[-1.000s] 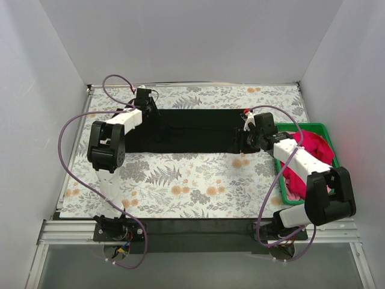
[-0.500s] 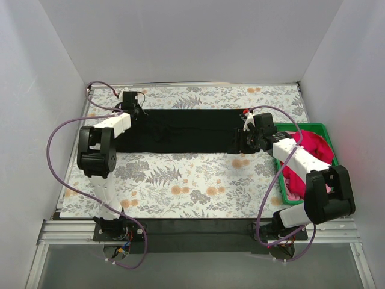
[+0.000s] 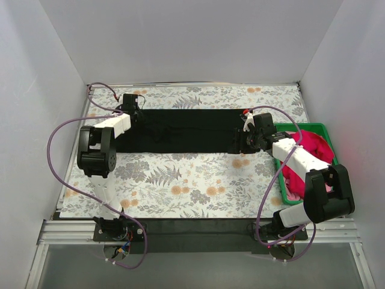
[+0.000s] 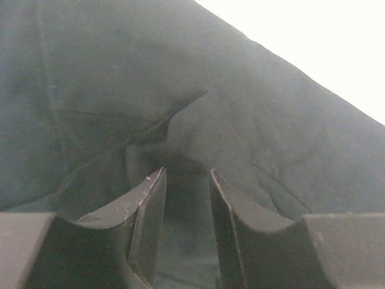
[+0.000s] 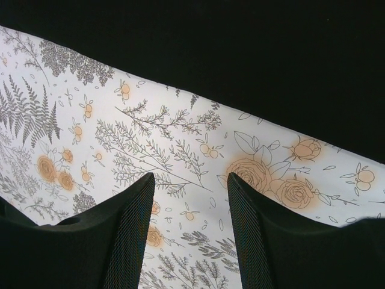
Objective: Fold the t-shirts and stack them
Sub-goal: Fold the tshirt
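The black t-shirt [image 3: 186, 129] lies folded in a long strip across the far half of the table. My left gripper [image 3: 136, 112] is at the strip's far left end. In the left wrist view its fingers [image 4: 150, 211] stand close together with puckered black cloth [image 4: 180, 126] bunched between them. My right gripper [image 3: 243, 142] is at the strip's near right corner; it is open and empty over the flowered tablecloth [image 5: 180, 156], with the shirt's edge [image 5: 252, 60] just ahead. The pinkish-red t-shirt [image 3: 314, 146] lies crumpled in the crate.
A green plastic crate [image 3: 299, 126] stands at the right edge of the table, beside the right arm. White walls enclose the table on three sides. Purple cables loop from both arms. The flowered tablecloth [image 3: 180, 180] covers the near half of the table.
My left gripper has moved left along the shirt's far edge to its left end, then slightly back towards the cloth. The right arm has not moved.
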Controlling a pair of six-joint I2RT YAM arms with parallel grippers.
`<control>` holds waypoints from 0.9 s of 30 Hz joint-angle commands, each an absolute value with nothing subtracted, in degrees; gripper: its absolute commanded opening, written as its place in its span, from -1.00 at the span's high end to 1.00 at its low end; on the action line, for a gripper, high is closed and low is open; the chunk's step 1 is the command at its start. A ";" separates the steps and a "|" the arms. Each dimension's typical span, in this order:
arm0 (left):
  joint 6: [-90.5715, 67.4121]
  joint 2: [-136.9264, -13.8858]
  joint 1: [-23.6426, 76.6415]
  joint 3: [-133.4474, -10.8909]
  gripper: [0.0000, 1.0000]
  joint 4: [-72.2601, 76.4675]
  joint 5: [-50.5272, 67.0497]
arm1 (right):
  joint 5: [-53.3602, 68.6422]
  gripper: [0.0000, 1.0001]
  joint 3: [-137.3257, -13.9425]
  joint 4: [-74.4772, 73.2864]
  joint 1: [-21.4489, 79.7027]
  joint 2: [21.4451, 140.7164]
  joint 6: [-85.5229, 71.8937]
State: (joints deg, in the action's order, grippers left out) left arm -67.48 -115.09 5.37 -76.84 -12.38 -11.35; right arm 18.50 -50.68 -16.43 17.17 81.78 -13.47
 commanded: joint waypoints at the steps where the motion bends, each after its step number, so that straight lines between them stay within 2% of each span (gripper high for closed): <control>1: -66.96 -108.11 5.71 -77.70 0.31 -14.59 -12.40 | 18.28 0.00 -52.21 -14.85 17.14 81.74 -12.83; 6: -68.90 -105.38 7.91 -75.50 0.38 -16.00 -9.41 | 17.93 0.00 -53.00 -14.68 17.22 82.88 -12.66; 14: -69.43 -110.91 10.02 -74.71 0.56 -16.95 -10.19 | 17.67 0.01 -54.40 -14.50 17.14 85.16 -12.30; 20: -70.49 -110.04 11.33 -73.74 0.60 -19.77 -10.19 | 16.53 0.01 -55.72 -14.59 17.14 85.78 -12.31; 23: -71.01 -107.50 11.69 -73.91 0.49 -21.53 -12.29 | 15.73 0.01 -57.74 -14.76 17.14 87.10 -12.22; 27: -72.59 -103.81 11.69 -75.76 0.19 -24.51 -16.68 | 13.98 0.01 -60.73 -15.12 17.14 89.03 -11.87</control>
State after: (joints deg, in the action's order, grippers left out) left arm -71.09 -110.50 11.44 -73.87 -21.02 -11.68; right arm 16.12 -57.06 -16.12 17.17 88.12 -13.06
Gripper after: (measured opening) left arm 0.369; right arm 0.494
